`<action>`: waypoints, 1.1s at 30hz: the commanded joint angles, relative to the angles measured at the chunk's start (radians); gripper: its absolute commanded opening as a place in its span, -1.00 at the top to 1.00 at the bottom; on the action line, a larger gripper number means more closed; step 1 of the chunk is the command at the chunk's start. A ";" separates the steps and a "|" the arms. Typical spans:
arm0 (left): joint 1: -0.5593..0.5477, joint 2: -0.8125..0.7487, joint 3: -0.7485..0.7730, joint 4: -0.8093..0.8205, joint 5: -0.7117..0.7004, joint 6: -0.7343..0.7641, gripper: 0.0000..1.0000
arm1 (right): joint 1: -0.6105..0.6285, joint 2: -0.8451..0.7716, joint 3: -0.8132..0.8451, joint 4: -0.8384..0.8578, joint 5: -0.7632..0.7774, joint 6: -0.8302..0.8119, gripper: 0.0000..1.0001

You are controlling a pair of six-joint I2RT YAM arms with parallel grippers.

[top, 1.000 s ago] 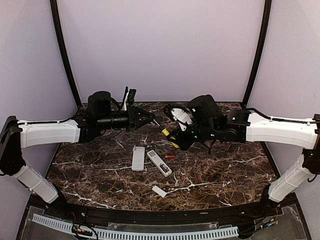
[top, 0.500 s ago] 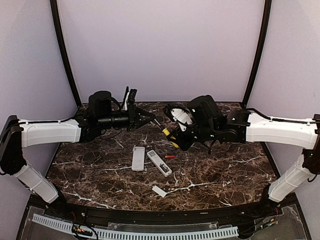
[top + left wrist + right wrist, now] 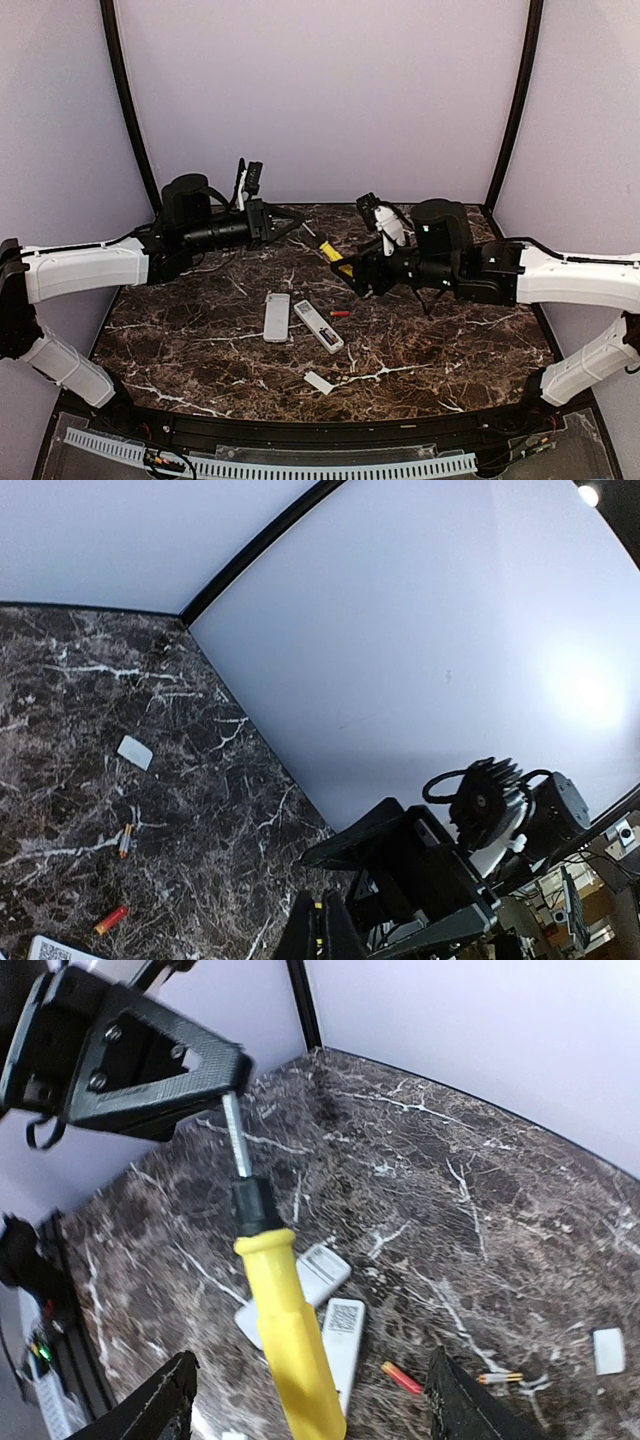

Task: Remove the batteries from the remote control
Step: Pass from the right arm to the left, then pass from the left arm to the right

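Batteries: we see two cells loose on the tabletop (image 3: pixel 450 340), one orange and one red, the red one just right of the remote control (image 3: pixel 318 326), its long axis running left-right.
Nearer hand: right hand (image 3: pixel 352 272), above and behind the red cell, released, with its fingers either side of the screwdriver (image 3: pixel 290 1340) handle.
Left hand (image 3: pixel 232 1072): clenched on the screwdriver's shaft.
Writing: a QR sticker (image 3: pixel 345 1317) only; we read nothing.

A yellow-handled screwdriver (image 3: pixel 290 1340) hangs tilted above the dark white-veined marble table (image 3: pixel 450 340), its metal shaft angled toward the back left. 1 small flat white cover (image 3: pixel 320 382) lies near the table's front edge. Plain lilac walls (image 3: pixel 330 100) stand behind
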 commanded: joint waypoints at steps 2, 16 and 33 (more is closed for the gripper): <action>0.008 -0.100 -0.039 0.184 -0.042 0.049 1.00 | -0.052 -0.021 -0.101 0.375 -0.140 0.245 -0.56; 0.013 -0.149 -0.154 0.528 0.024 0.033 1.00 | -0.087 0.071 -0.141 0.833 -0.434 0.505 -0.46; 0.011 -0.135 -0.167 0.570 0.051 0.002 1.00 | -0.087 0.071 -0.108 0.824 -0.455 0.503 0.27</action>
